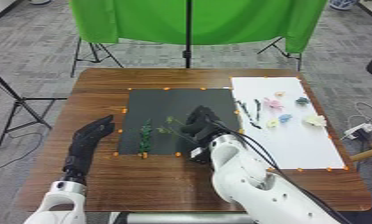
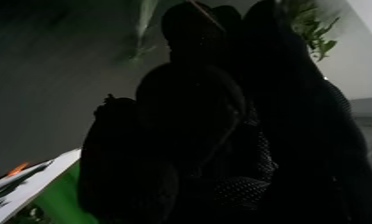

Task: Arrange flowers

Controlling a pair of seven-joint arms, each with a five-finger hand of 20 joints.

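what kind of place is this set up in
Probably a lab or a workroom: a green cloth hangs on stands behind the wooden table, and the floor has grey carpet.

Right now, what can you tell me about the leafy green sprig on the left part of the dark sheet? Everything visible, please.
The leafy green sprig is long and narrow, with small leaves crowded along its length. It lies on the dark sheet, roughly straight, running from close to the near edge toward the far one. Whether it is real or artificial, I cannot tell. Neither the left hand nor the right hand touches it.
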